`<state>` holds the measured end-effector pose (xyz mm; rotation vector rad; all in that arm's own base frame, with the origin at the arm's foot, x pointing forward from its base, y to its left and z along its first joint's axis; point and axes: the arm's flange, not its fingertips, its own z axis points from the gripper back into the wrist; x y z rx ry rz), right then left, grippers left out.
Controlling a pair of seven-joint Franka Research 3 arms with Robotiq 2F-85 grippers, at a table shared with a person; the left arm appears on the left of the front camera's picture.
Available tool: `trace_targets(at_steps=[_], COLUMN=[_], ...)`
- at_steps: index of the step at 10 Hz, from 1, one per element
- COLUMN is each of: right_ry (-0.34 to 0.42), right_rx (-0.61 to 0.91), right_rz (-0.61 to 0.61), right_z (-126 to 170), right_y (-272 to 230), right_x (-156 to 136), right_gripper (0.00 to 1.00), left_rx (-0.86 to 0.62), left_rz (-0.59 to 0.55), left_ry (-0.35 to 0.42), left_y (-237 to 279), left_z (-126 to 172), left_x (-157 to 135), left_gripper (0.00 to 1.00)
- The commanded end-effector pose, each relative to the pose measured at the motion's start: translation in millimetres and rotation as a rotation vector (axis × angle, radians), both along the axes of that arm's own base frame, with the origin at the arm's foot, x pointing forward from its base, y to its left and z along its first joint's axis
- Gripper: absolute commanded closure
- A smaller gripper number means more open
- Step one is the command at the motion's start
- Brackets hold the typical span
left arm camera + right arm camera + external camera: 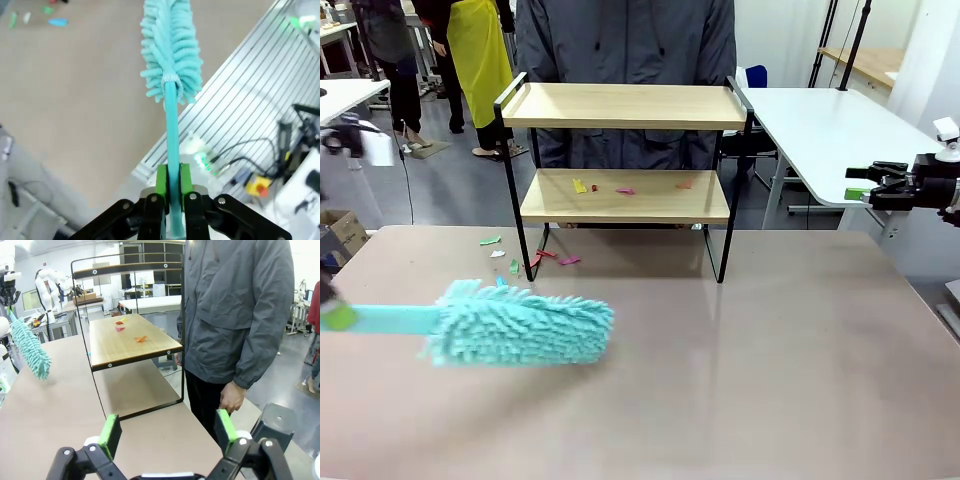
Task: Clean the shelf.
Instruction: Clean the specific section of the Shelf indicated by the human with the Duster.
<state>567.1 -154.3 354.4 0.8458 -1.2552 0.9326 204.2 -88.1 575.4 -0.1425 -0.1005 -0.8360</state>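
The shelf (620, 105) stands at the table's far middle, with light wooden boards in a thin black frame. Small coloured paper scraps (625, 189) lie on its lower board, and more scraps (542, 258) lie on the table by its left leg. A fluffy teal duster (520, 325) hovers low over the table's left side. My left gripper (335, 318) is shut on its handle at the picture's left edge. The left wrist view shows the green pads (161, 179) clamping the handle (171, 125). My right gripper (167, 432) is open and holds nothing, off the table's right side (880, 185).
A person in a grey jacket (235, 315) stands just behind the shelf (110, 347), one hand (232, 397) hanging by the table's edge. A white table (820, 130) lies at the back right. Other people stand at the back left.
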Motion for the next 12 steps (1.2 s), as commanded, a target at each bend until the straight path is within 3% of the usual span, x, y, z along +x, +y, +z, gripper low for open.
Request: trace_targets(at_steps=[1, 4, 5, 12], right_ry=[-0.005, -0.005, -0.005, -0.005], right_rx=[0.0, 0.0, 0.0, 0.0], right_rz=[0.002, 0.002, 0.002, 0.002], right_z=[2.6, 2.6, 2.6, 2.6], right_y=[2.1, 2.1, 2.1, 2.1], right_x=[0.2, 0.2, 0.2, 0.2], right_gripper=[0.0, 0.0, 0.0, 0.0], left_rx=[0.068, 0.081, 0.084, 0.084], left_rz=[-0.106, -0.217, -0.121, -0.121], left_ry=[-0.068, -0.141, -0.077, -0.077], left_y=[5.2, -3.7, 4.8, 4.8], left_z=[26.3, 37.8, 37.0, 37.0], left_x=[14.2, 30.5, 13.8, 13.8], left_gripper=[0.87, 0.87, 0.87, 0.87])
